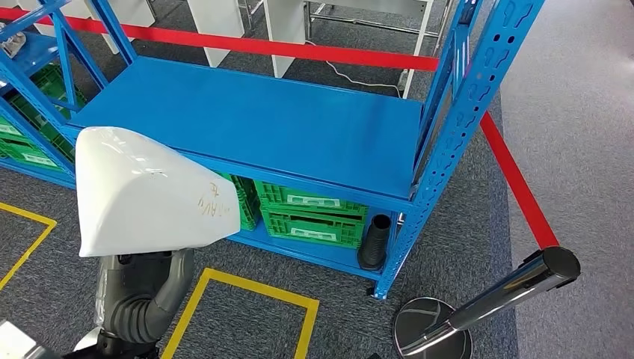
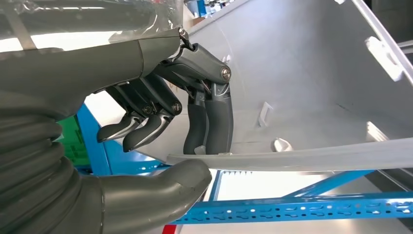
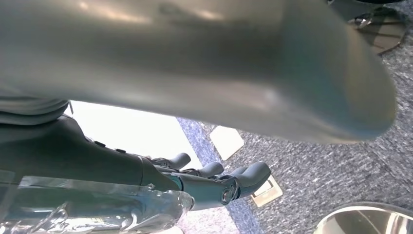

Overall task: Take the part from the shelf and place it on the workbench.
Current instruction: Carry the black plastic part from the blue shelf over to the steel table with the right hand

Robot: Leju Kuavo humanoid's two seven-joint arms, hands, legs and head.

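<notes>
The part [image 1: 142, 191] is a large white moulded shell with orange handwriting on its side. It is held up in front of the blue shelf [image 1: 262, 120], whose top board is bare. My left arm [image 1: 142, 299] rises under it. In the left wrist view my left hand [image 2: 195, 122] grips the part's rim [image 2: 302, 158], thumb under the edge and fingers inside the grey hollow [image 2: 302, 73]. My right hand [image 3: 209, 180] hangs over the carpet with its fingers stretched out and nothing in them.
Green crates [image 1: 310, 213] and a black ribbed tube [image 1: 374, 243] sit on the shelf's lower board. A chrome stanchion [image 1: 486, 299] with a round base [image 1: 430, 329] stands at the right by red barrier tape [image 1: 516, 179]. Yellow lines [image 1: 247, 288] mark the floor.
</notes>
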